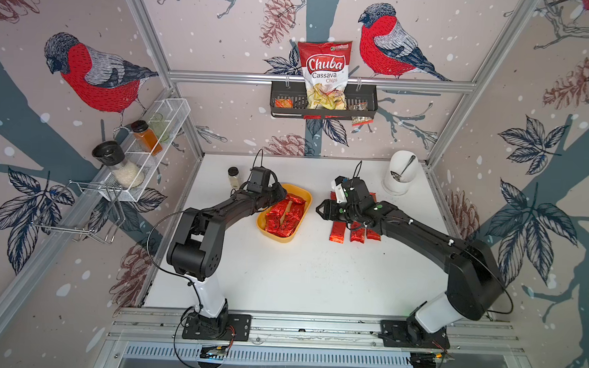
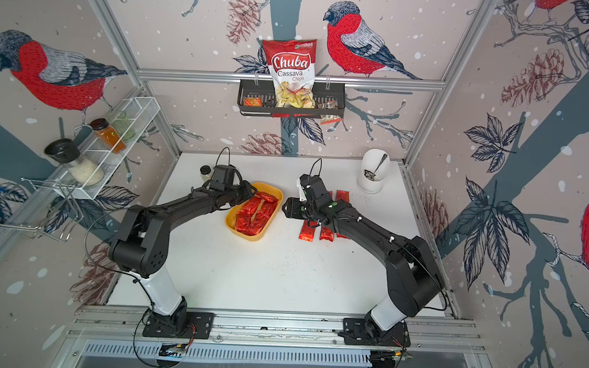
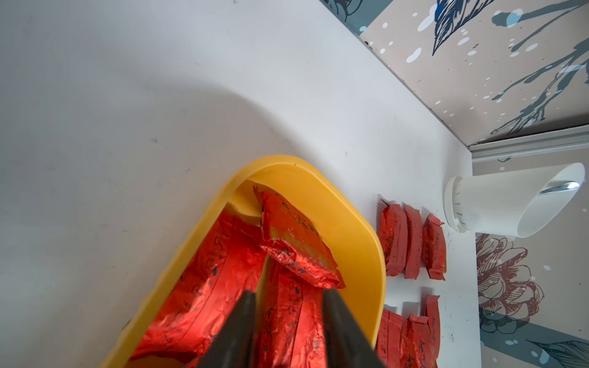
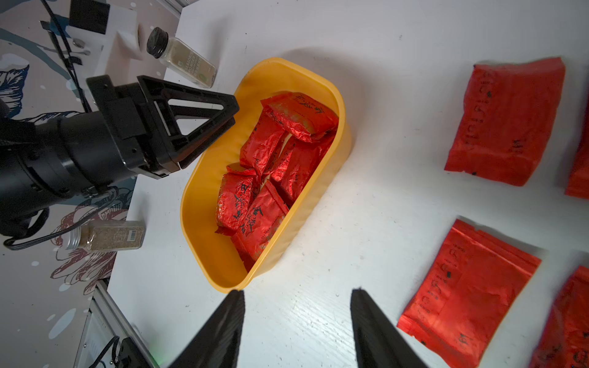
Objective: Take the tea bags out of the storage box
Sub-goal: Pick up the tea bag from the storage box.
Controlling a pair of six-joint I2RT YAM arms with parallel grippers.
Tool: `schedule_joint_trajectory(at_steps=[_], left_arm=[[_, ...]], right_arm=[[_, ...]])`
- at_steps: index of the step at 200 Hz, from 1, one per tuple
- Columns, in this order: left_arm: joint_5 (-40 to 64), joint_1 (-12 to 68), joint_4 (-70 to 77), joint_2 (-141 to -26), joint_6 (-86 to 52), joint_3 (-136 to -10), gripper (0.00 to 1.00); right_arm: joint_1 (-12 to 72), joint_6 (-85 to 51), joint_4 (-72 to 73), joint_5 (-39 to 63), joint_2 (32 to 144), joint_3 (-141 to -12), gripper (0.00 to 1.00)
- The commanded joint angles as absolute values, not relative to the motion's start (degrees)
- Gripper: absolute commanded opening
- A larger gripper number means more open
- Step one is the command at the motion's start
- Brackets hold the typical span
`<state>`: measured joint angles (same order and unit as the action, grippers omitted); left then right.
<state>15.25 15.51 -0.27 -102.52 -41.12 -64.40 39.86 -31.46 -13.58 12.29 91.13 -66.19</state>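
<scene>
the left gripper (image 3: 289, 291) has its jaws spread with nothing between them, tips just above the tea bags (image 4: 264, 178) piled in the storage box (image 4: 204, 197). the right gripper (image 4: 297, 291) is also spread and empty, over bare table (image 4: 366, 207) just beside the box. the yellow box sits between the two grippers; its red foil sachets overlap, one lying across the far end. other tea bags (image 3: 411, 242) lie flat in two rows on the table under the right arm. their dark print is unreadable. on the back wall a black basket (image 1: 367, 95) holds a bag (image 1: 325, 72) reading "chuba cassava chips".
</scene>
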Motion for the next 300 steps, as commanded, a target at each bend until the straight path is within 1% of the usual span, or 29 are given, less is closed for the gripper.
schedule_joint_trajectory(at_steps=[1,44,91,108,119,135,146,154,199,242,277,300], left_arm=[[16.7,15.4,1.7,-104.3,-42.8,-64.6,0.48],[17.0,15.6,2.8,-109.7,-44.9,-68.7,0.48],[16.3,15.6,3.2,-112.1,-45.8,-70.5,0.48],[16.6,15.6,3.3,-113.4,-45.9,-71.1,0.46],[16.8,15.5,3.5,-114.1,-46.0,-71.4,0.39],[17.5,15.6,4.1,-114.8,-45.9,-71.5,0.17],[17.7,15.5,4.1,-115.0,-45.8,-71.6,0.06],[17.8,15.6,4.1,-114.8,-45.7,-71.4,0.00],[16.2,15.6,1.7,-110.3,-43.9,-70.5,0.00],[15.4,15.6,-3.0,-101.7,-38.8,-69.8,0.00],[25.3,15.7,-2.5,-98.1,-30.4,-68.6,0.00],[33.2,17.2,-0.4,-95.3,-24.8,-66.2,0.00]], right_arm=[[40.3,-31.1,-12.1,12.5,91.1,-67.1,0.58],[40.1,-30.7,-12.7,11.6,89.3,-65.8,0.58],[39.2,-30.7,-12.1,11.9,88.2,-64.2,0.58],[39.0,-30.7,-12.0,12.2,88.5,-64.2,0.58],[39.0,-30.7,-12.0,12.2,88.6,-64.2,0.58],[38.9,-30.6,-12.0,12.2,88.7,-64.2,0.58],[38.9,-30.6,-12.0,12.2,88.6,-64.2,0.58],[38.8,-30.5,-12.1,12.1,88.5,-64.1,0.58],[38.6,-30.6,-12.2,12.2,88.2,-64.1,0.58],[38.7,-30.3,-12.9,11.7,87.6,-64.9,0.58],[36.8,-30.1,-13.1,12.1,84.6,-63.5,0.59],[33.0,-32.2,-10.3,17.9,81.0,-60.2,0.60]])
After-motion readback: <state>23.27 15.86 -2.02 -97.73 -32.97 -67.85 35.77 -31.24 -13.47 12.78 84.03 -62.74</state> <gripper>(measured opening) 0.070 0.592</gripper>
